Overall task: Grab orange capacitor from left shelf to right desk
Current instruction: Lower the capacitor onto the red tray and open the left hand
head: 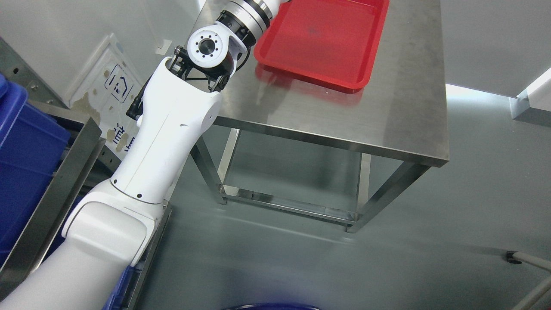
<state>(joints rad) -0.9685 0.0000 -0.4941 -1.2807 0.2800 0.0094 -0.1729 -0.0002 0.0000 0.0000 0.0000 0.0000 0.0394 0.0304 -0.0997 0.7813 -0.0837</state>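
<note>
Now | left arm (163,129) over steel desk (387,107) | red tray (327,38) | fingers out of frame, unknowable

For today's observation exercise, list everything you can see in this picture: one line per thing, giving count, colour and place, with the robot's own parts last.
tray: one, red, empty, on the far middle part of the table top, running off the top edge.
table: one, bare steel, centre and right, with legs and a low frame beneath.
bin: one, blue, at the left edge on the shelf.
shelf: one, grey metal rails, lower left.
floor sign: one, white with blue marks, worn, upper left on the floor.
stand legs: two, pale, lower right on the floor.
left arm: one, white, rising from the lower left to the top edge over the table; its hand is out of view.
Orange capacitor: none visible.
</note>
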